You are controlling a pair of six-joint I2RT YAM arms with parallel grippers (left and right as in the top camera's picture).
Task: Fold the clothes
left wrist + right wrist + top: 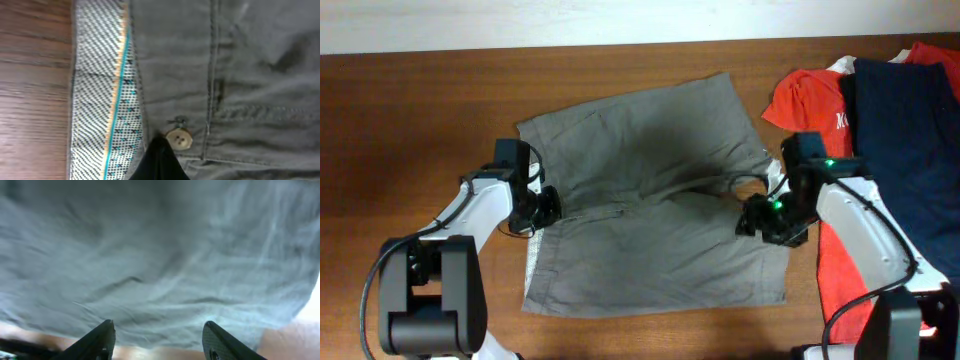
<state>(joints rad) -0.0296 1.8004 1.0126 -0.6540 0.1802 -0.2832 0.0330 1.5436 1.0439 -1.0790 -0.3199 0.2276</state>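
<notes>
Left gripper (545, 208): pinched right shut as far as I could see, both fingers (160, 161) merged into one dark tip. It sat at the waistband edge, just beside a pale round button (179, 139). I honestly couldn't tell whether any cloth was caught in it.
Right gripper (159, 342): jaws stood well apart with nothing between them. The wrist view was mostly grey cloth, with a strip of wood along the bottom.
Shorts: the plain grey-khaki woven shorts (650, 220) lay spread in the middle of the brown wooden table (420, 100). The waistband was on the left arm's side and the two wide legs ran out to the right. The upper leg angled off toward the far edge and the lower one lay squarer to me.
Lining: a pale patterned waistband lining (100, 100) with a teal and orange stripe was turned out at the left end.
Crease: a raised wrinkle ran from the middle of the shorts to the right gripper, which sat at the right edge where the legs part.
Other laundry: an orange-red T-shirt (800, 100) and a dark navy garment (910, 130) were piled at the right end of the table, apart from the shorts.
</notes>
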